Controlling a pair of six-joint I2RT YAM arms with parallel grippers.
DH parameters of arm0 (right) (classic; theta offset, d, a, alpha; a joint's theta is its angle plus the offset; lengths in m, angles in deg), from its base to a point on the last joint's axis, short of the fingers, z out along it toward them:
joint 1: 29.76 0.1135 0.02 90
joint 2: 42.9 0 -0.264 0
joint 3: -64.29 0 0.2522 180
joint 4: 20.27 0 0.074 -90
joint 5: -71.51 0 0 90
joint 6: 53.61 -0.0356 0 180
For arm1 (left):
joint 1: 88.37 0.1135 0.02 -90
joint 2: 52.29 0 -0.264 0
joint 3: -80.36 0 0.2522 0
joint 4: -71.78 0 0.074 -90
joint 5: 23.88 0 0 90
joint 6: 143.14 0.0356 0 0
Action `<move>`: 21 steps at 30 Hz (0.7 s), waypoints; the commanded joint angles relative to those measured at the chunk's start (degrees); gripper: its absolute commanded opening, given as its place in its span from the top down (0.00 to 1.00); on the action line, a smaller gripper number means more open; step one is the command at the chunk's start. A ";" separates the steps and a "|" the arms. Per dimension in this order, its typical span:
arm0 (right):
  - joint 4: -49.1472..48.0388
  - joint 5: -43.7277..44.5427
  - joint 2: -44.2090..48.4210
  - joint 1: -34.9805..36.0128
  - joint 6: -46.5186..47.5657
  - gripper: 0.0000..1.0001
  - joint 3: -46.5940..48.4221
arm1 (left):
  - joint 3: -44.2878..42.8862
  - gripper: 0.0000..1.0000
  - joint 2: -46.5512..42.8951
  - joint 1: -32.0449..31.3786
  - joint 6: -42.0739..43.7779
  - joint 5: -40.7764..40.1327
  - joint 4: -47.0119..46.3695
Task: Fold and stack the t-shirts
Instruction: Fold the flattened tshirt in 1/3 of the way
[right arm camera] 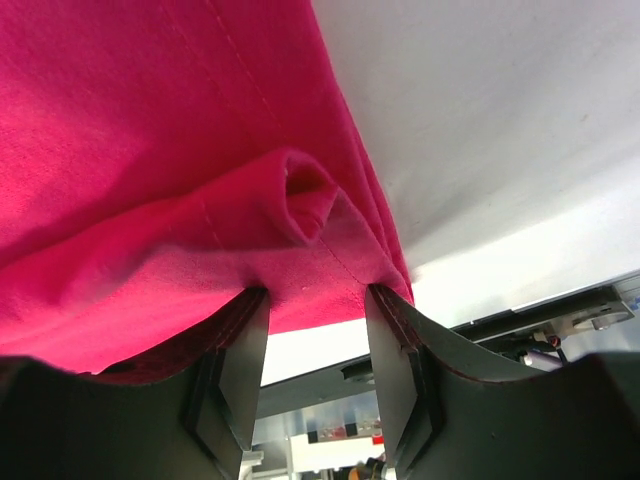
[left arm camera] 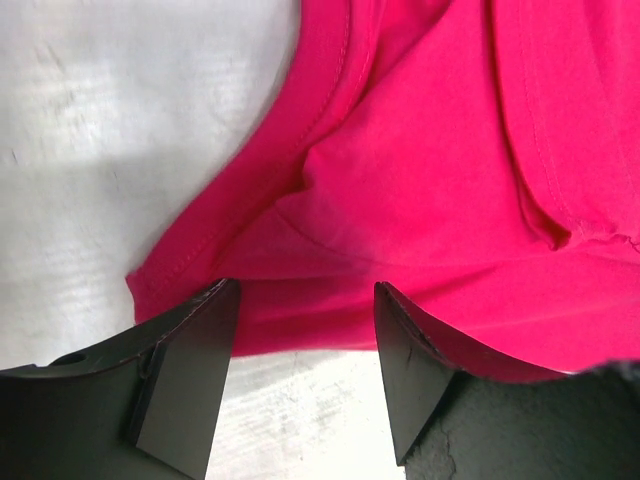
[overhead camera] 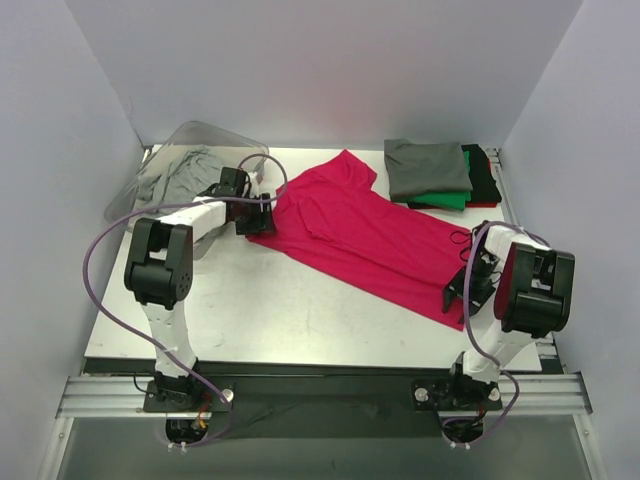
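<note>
Since the magenta t-shirt (overhead camera: 370, 235) is light and floppy, pinch its edges: left gripper (left arm camera: 305, 300) open at the sleeve, right gripper (right arm camera: 317, 297) half-open, straddling bunched hem.

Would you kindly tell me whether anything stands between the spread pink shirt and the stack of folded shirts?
Nothing visible does: only a strip of bare table separates the pink shirt from the stack at the far right.
</note>
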State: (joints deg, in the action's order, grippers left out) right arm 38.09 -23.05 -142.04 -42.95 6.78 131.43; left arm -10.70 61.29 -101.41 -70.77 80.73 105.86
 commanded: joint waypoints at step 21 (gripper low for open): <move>5.49 7.37 1.57 0.09 -0.54 0.53 3.04 | -8.41 0.32 -1.34 -6.47 3.66 0.94 2.10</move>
State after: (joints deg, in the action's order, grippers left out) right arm 40.71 -20.21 -142.82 -43.19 6.47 132.70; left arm -18.24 63.32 -106.39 -65.15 80.91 107.26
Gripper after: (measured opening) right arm 0.467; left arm 0.681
